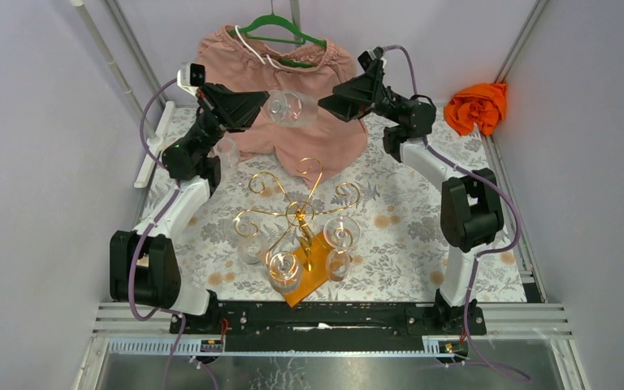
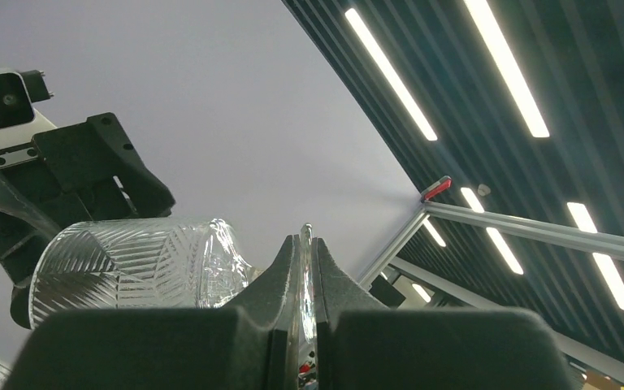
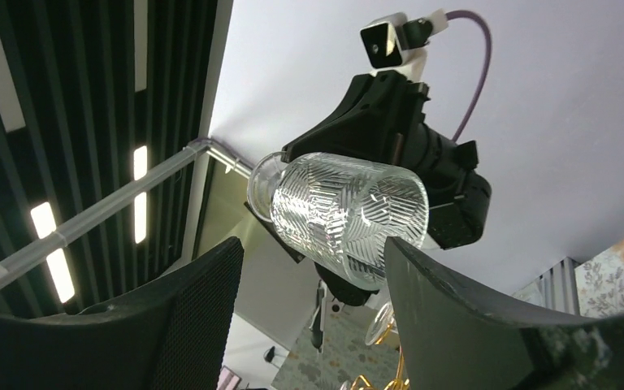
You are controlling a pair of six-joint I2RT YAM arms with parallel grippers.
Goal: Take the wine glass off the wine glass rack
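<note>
The main part looks done. One glass (image 1: pixel 290 107) is clear of the rack (image 1: pixel 301 213) and hangs in the air over the far half of the tabletop (image 1: pixel 422 236). It lies on its side in front of a pair of pink shorts (image 1: pixel 227 61).

The left claw (image 1: pixel 262 106) has it, clenched on the thin foot (image 2: pixel 306 268), which is pinched edge-on between its fingers. The patterned bowl (image 3: pixel 349 215) points toward the other arm.

The right claw (image 1: pixel 327 101) sits at the mouth end of the bowl, jaws open, still just short of it. From its wrist view the fingers (image 3: pixel 187 317) are short of the bowl and I can't see them pressing on it, so I'd call it released.

The rack stands by the near edge, around the middle and well apart from the lifted glass. Other glasses (image 1: pixel 342 231) hang from its arms.

What's left, I'd judge, is a handover to the right claw or setting the glass down on the tabletop. Neither is done yet.
</note>
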